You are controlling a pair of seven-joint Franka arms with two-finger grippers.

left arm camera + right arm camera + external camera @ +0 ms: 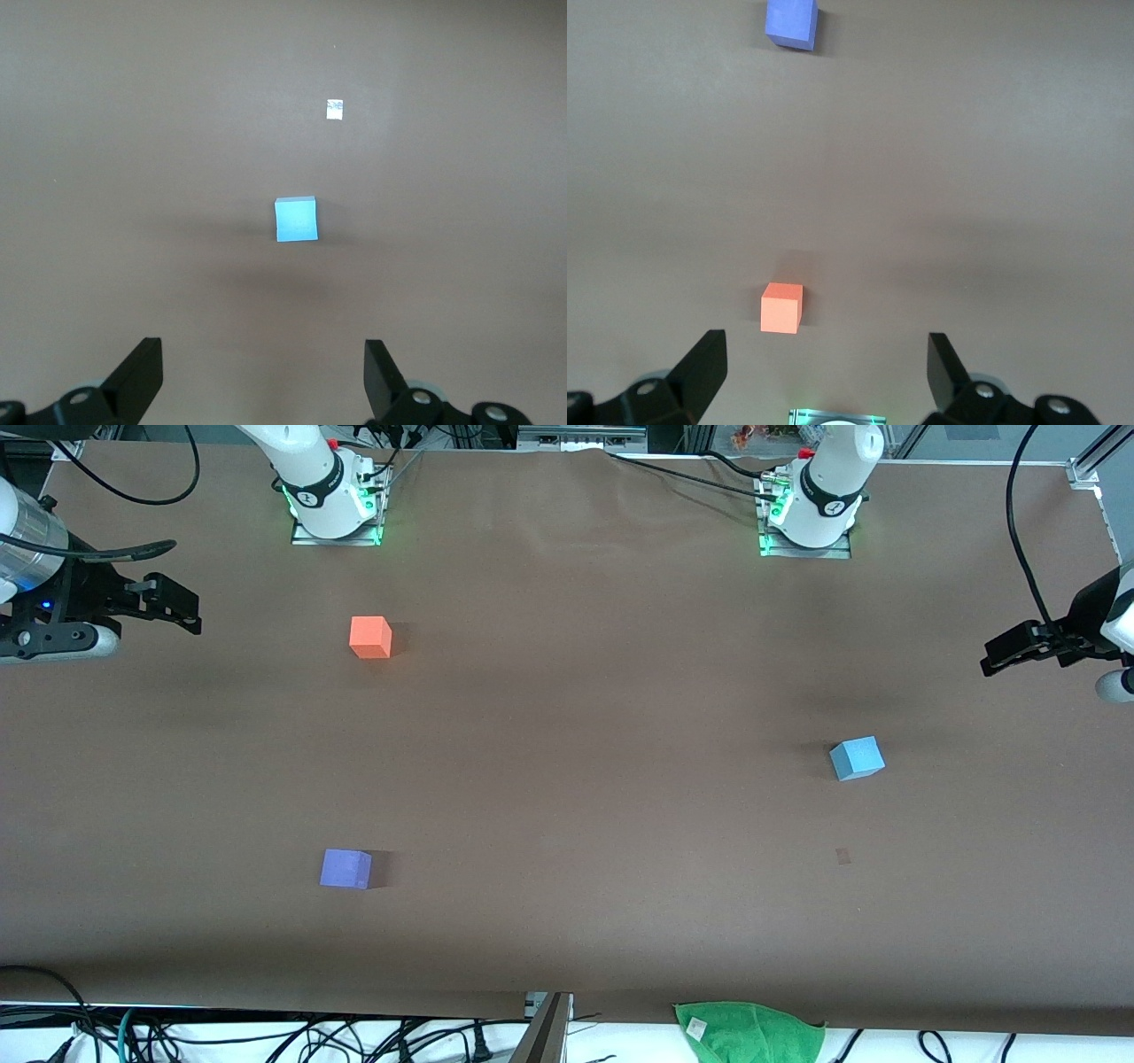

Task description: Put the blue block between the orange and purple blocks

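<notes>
The light sky-blue block [857, 758] sits on the brown table toward the left arm's end; it also shows in the left wrist view [296, 220]. The orange block [370, 638] sits near the right arm's base, and the purple block [345, 868] lies nearer to the front camera than it. Both show in the right wrist view, orange [781, 308] and purple [791, 22]. My left gripper [997, 654] [263, 354] hangs open and empty at its end of the table, apart from the blue block. My right gripper [182, 607] hangs open and empty at the right arm's end [827, 350].
A green cloth [749, 1032] lies at the table's edge nearest the front camera. A small tag [842, 856] lies on the table near the blue block [335, 109]. The arm bases [332, 496] [811, 505] stand along the edge farthest from the camera.
</notes>
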